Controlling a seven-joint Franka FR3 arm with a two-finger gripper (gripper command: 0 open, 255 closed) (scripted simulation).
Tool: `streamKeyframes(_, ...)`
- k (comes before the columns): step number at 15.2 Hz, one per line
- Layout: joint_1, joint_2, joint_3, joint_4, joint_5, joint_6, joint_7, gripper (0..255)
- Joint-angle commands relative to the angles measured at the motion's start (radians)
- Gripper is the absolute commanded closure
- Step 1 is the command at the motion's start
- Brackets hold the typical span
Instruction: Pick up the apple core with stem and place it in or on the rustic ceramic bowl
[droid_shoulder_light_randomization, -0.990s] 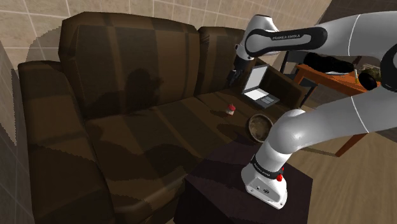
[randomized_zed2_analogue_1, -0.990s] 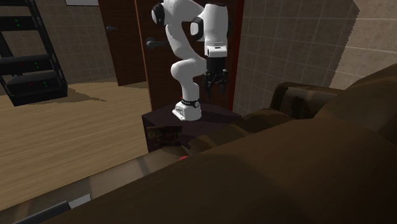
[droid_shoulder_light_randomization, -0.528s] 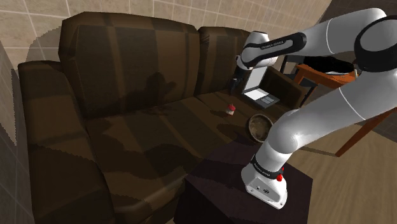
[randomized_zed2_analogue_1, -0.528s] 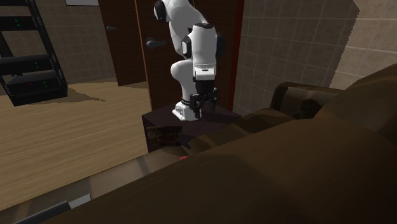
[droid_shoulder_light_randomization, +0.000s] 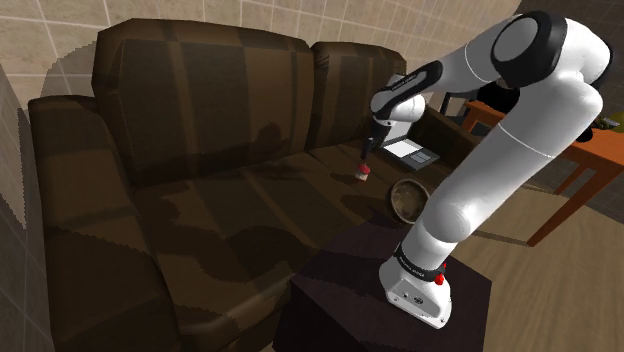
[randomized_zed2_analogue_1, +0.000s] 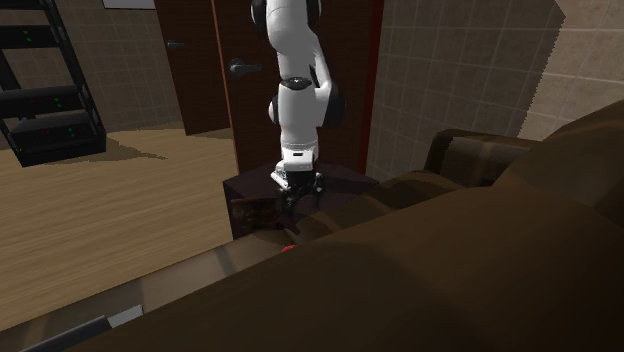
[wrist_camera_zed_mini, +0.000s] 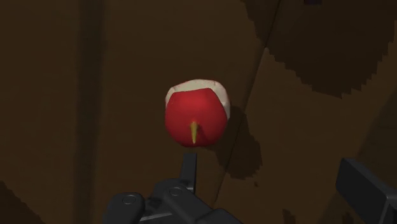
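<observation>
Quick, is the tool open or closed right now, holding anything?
The tool is open, holding nothing; the apple core lies just beyond it, untouched.

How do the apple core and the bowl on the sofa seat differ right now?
The apple core is red with pale flesh at one end; the bowl is mottled brown. The apple core is much smaller than the bowl. The open gripper hangs right over the apple core, while the bowl lies apart from it. Both rest on the brown sofa seat, and neither is held.
</observation>
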Motion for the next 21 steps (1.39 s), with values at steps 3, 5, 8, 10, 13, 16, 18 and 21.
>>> streamKeyframes(3,0.023,0.200,-0.066,0.066,0.221,0.074,-0.209,0)
streamKeyframes(5,0.002,0.277,-0.057,0.097,0.318,0.088,-0.294,0)
streamKeyframes(8,-0.018,0.325,-0.028,0.098,0.383,0.120,-0.341,0)
streamKeyframes(10,-0.033,0.357,-0.007,0.099,0.427,0.141,-0.372,0)
streamKeyframes(13,-0.054,0.398,0.023,0.104,0.483,0.166,-0.411,0)
streamKeyframes(16,-0.054,0.398,0.023,0.104,0.483,0.166,-0.411,0)
streamKeyframes(18,-0.054,0.398,0.023,0.104,0.483,0.166,-0.411,0)
streamKeyframes(21,-0.054,0.397,0.023,0.104,0.483,0.166,-0.411,255)
